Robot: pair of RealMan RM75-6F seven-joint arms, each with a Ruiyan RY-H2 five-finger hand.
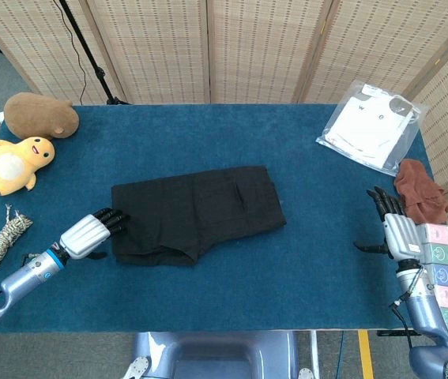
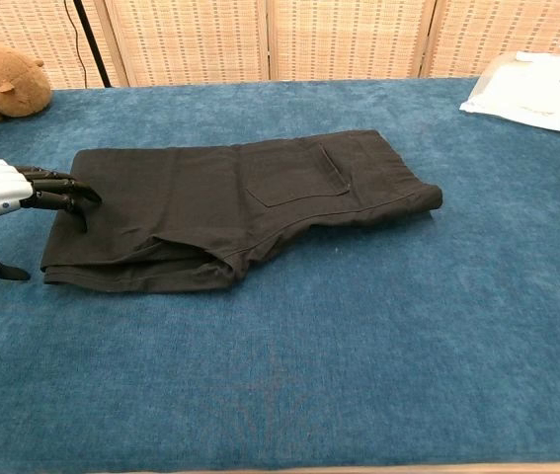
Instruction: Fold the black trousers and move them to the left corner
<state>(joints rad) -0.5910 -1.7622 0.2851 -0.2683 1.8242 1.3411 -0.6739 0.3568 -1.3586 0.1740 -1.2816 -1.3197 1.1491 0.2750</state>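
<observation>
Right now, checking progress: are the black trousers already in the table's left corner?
No, the black trousers lie mid-table.

Trousers [image 1: 194, 212] black, plain, w/ tone-on-tone pocket stitching. Table [image 1: 231, 284] covered in deep blue-teal carpet-like cloth. Left hand [image 1: 91, 234]: silver-white back, black fingers [image 2: 60, 189]; blue ring at wrist. Right hand [image 1: 393, 227]: same silver-white & black. Plush toy [image 1: 14, 163] yellow w/ cream belly, red mouth; other plush [image 1: 40, 115] brown. Rope bundle [image 1: 4, 238] beige w/ dark flecks. Clear bag [image 1: 370, 125] w/ white garment inside. Cloth [image 1: 420, 190] at right edge rust-brown. Boxes [image 1: 443, 273] pastel: pink, green, blue. Screens [image 1: 255, 47] behind: tan woven weave, pale wood frames.
</observation>
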